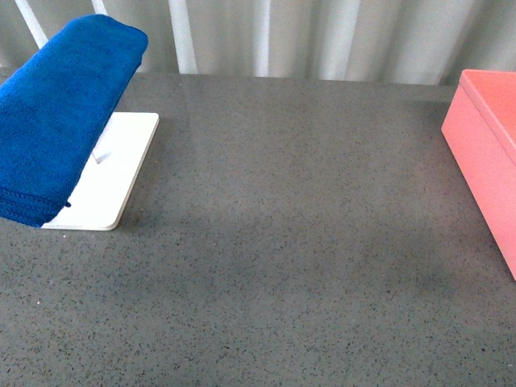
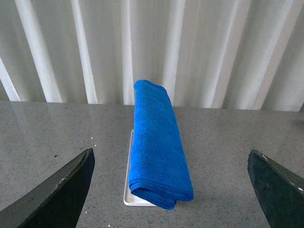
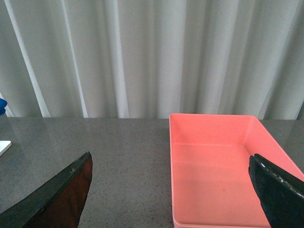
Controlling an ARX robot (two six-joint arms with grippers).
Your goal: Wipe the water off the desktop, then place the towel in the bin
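Observation:
The blue folded towel (image 1: 56, 121) hangs over a white tray-based rack (image 1: 113, 177) at the far left of the speckled grey desktop (image 1: 282, 242). In the left wrist view the towel (image 2: 156, 147) lies straight ahead on the rack (image 2: 129, 190), between the wide-apart jaws of my open left gripper (image 2: 173, 190), which is short of it. The salmon-pink bin (image 1: 488, 145) stands at the right edge. In the right wrist view the empty bin (image 3: 218, 166) lies ahead of my open right gripper (image 3: 171, 190). Neither gripper shows in the front view. I see no clear water.
A white pleated curtain (image 1: 322, 36) runs behind the desktop's far edge. A sliver of the towel (image 3: 2, 105) and the rack's corner (image 3: 4, 146) show at the edge of the right wrist view.

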